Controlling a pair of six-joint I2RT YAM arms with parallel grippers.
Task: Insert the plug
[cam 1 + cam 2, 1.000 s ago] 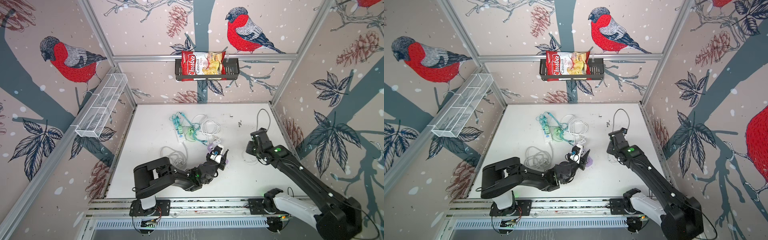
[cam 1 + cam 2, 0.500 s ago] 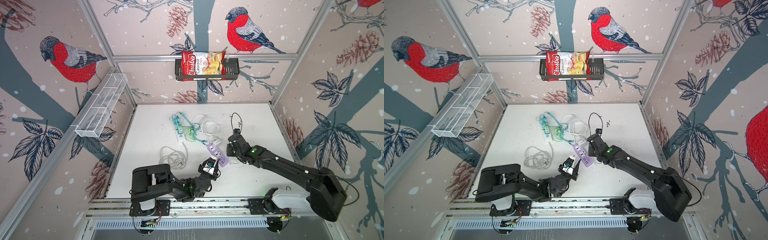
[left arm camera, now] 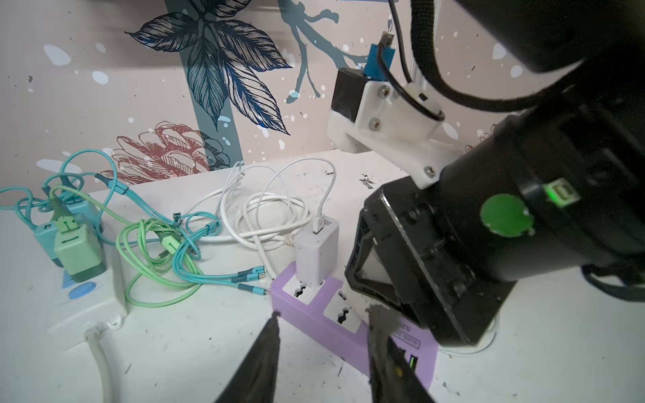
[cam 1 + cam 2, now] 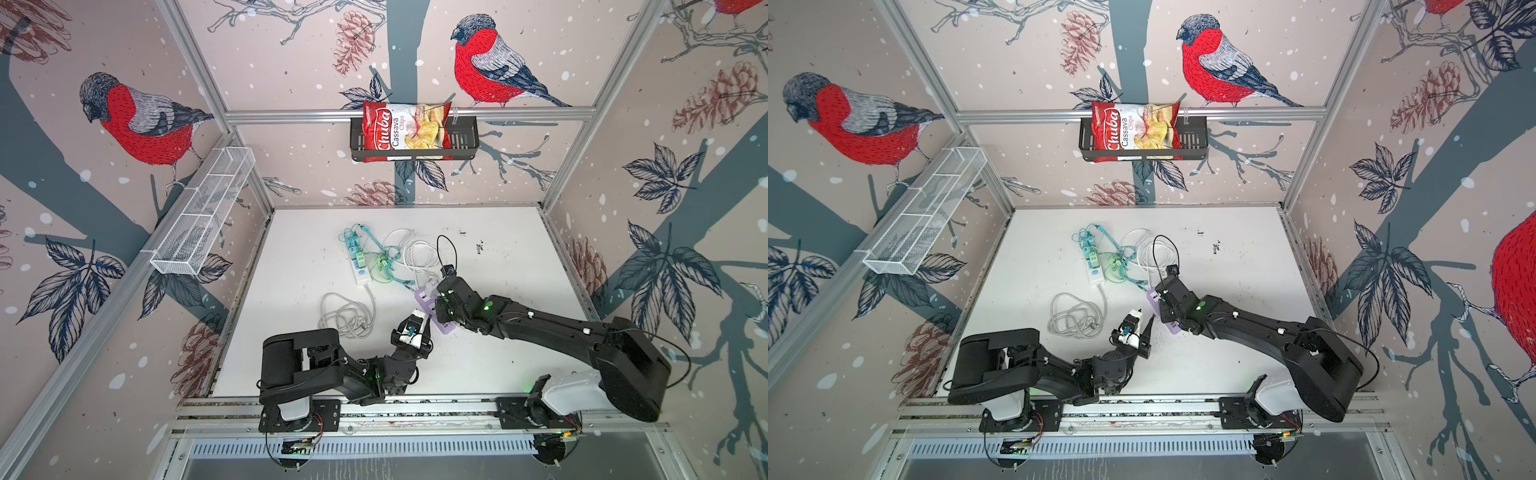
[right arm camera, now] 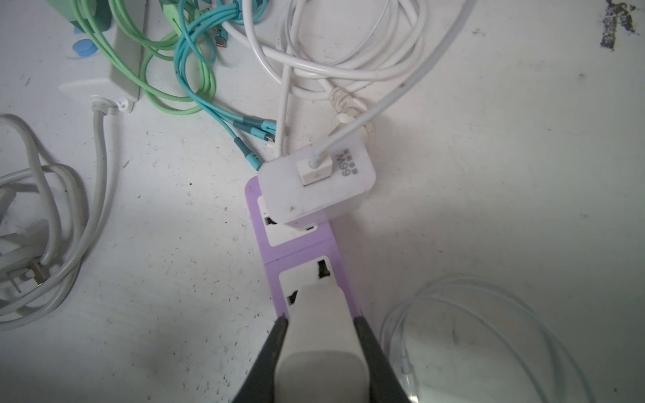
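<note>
A white plug (image 5: 319,335) is pinched between the fingers of my right gripper (image 5: 319,319), which is shut on it. The plug's front end covers part of the second socket of the purple power strip (image 5: 296,251), and its prongs are hidden. A white charger (image 5: 314,188) sits in the strip's first socket. In both top views my right gripper (image 4: 438,307) hangs over the strip (image 4: 424,301). My left gripper (image 3: 326,312) is open, its fingertips just short of the strip's (image 3: 314,321) near side, gripping nothing.
A white power strip (image 4: 360,272) with green and teal chargers lies behind, amid tangled teal and green cables (image 4: 386,262) and a white cable coil (image 4: 419,253). A grey cord coil (image 4: 345,316) lies left. A thin clear cable (image 5: 471,331) loops beside the strip.
My right gripper has swung left from the table's right side to above the purple strip, carrying the plug. My left gripper has drawn back from the strip toward the front.
</note>
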